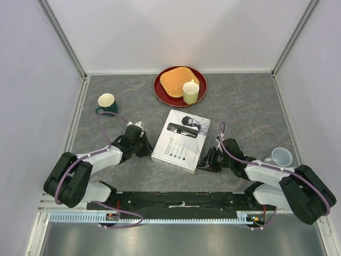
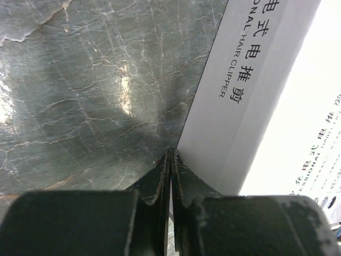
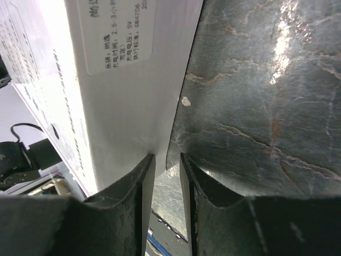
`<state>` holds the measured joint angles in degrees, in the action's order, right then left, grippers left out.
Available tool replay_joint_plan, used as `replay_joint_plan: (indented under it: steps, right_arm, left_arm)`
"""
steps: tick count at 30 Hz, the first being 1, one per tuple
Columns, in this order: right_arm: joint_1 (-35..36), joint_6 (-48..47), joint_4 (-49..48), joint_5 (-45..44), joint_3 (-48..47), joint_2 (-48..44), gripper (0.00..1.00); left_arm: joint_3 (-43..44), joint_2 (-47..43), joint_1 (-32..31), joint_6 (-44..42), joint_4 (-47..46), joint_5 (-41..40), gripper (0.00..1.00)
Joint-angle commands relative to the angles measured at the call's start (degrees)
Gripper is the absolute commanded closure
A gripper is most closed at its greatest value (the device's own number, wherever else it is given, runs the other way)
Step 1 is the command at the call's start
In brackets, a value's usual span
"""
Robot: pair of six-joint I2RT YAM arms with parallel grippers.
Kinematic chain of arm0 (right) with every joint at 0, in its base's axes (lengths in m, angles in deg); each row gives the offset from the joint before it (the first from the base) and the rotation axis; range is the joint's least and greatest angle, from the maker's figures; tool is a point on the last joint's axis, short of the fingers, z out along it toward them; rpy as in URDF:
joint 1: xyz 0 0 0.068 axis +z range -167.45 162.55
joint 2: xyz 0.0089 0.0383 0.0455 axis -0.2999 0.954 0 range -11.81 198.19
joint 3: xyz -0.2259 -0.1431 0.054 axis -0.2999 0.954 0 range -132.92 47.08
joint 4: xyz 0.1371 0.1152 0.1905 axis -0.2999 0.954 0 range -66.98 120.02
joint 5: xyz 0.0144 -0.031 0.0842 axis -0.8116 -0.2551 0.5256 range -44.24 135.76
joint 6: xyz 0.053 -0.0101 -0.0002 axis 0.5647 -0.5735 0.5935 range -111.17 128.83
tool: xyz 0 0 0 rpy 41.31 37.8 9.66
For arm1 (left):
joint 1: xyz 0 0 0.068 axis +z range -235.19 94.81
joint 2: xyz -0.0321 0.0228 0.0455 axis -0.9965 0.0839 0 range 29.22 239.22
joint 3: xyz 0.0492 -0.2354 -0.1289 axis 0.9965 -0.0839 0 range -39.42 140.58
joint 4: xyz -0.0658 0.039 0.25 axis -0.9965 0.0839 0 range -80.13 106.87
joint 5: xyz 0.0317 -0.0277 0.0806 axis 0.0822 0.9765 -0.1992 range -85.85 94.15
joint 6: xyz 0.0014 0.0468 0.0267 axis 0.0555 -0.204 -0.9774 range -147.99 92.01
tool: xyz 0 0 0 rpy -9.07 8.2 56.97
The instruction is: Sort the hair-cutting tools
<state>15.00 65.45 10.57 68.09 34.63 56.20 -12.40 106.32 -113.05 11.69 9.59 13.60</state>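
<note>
A closed white hair-clipper box (image 1: 181,140) lies flat mid-table, with a picture of the clipper on its lid. The clipper, comb guards, brush and cable are not in view. My left gripper (image 1: 145,143) is shut and empty, its tips (image 2: 171,153) on the table against the box's left side wall (image 2: 240,106). My right gripper (image 1: 205,161) is at the box's near right corner, low on the table. Its jaws (image 3: 167,158) are a narrow gap apart, and the bottom corner of the box's end wall (image 3: 128,101) sits at their mouth.
A red plate (image 1: 162,93) at the back holds a tan square mat and a pale cup (image 1: 191,92). A dark green mug (image 1: 106,102) stands at the left. A clear cup (image 1: 281,157) stands at the right, close to my right arm. White walls enclose the table.
</note>
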Motion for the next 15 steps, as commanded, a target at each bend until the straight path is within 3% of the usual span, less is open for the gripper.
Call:
replay_joint_plan:
  steps: [1,5,10,14,15]
  right_arm:
    - [2.36,-3.0,6.8,-6.93,-4.59,-1.47,0.6]
    - [2.27,-6.43,22.07,-17.82,-9.07,-6.21,0.56]
    - [2.27,-6.0,33.09,-35.11,-11.63,-10.61,0.47]
    - [2.18,-5.38,37.14,-40.51,-12.77,-16.13,0.41]
    - [2.18,-5.03,37.84,-41.48,-13.13,-17.02,0.41]
  left_arm:
    - [0.13,-2.55,-5.54,3.92,-0.36,10.08,0.92]
    - [2.24,-6.6,-5.54,2.07,7.03,2.78,0.91]
    - [3.82,-12.4,-5.54,1.36,14.59,-6.09,0.86]
    - [5.49,-18.72,-5.54,1.36,19.78,-11.11,0.76]
    - [5.75,-19.96,-5.54,1.36,21.0,-12.08,0.68]
